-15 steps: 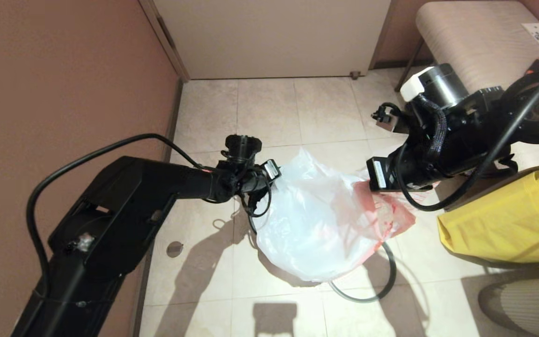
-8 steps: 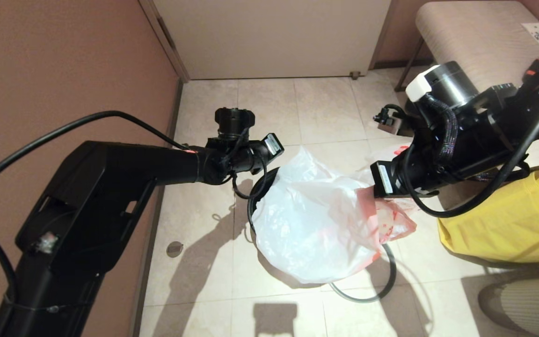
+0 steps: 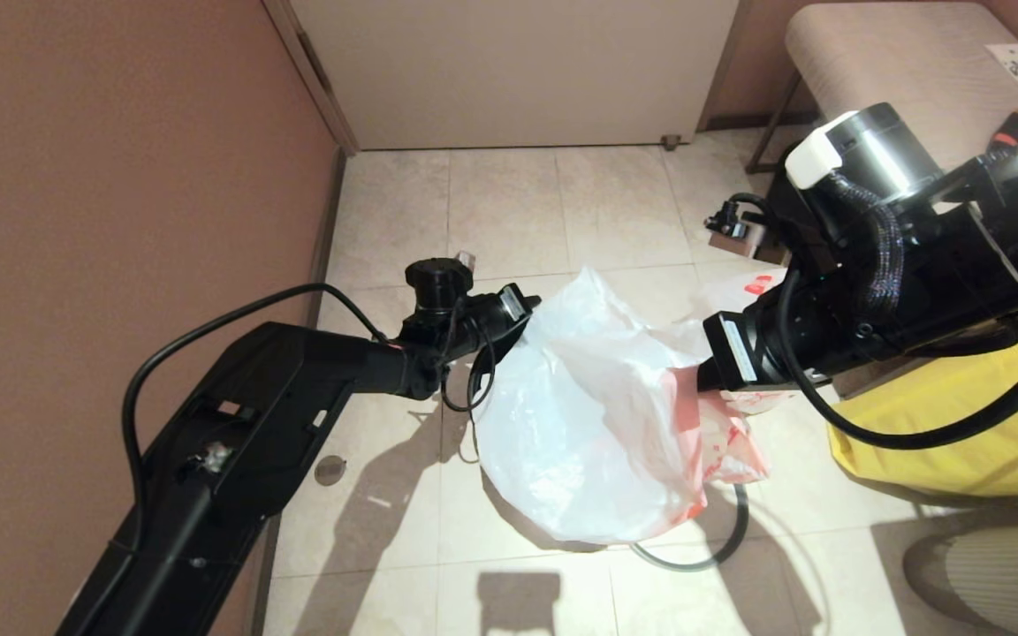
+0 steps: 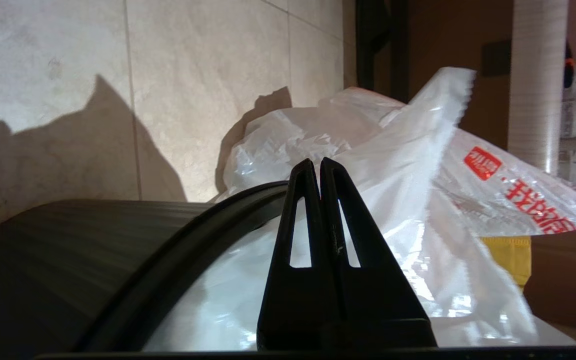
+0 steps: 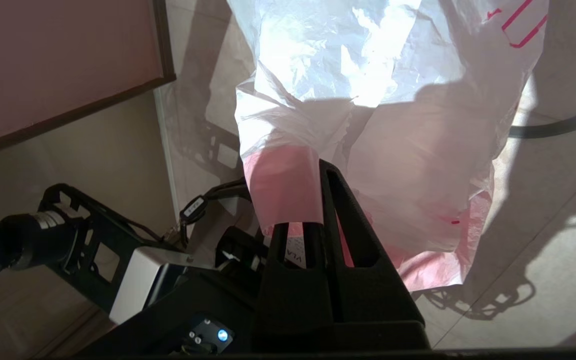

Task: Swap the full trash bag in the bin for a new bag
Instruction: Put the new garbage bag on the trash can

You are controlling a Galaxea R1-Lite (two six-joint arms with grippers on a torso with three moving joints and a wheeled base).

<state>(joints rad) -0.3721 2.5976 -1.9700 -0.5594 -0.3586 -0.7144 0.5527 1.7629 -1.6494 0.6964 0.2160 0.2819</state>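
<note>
Over the bin (image 4: 43, 260), the right claw (image 5: 313, 200) pinches the new bag's (image 3: 580, 415) pink edge; the left claw (image 4: 320, 167) is shut and empty by the plastic at the rim. Lining seems underway; next, stretch the mouth around the rim.

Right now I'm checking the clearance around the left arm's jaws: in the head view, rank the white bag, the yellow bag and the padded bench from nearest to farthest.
From the left gripper:
1. White bag, right beside it.
2. Yellow bag, far right.
3. Padded bench, far right corner.
</note>
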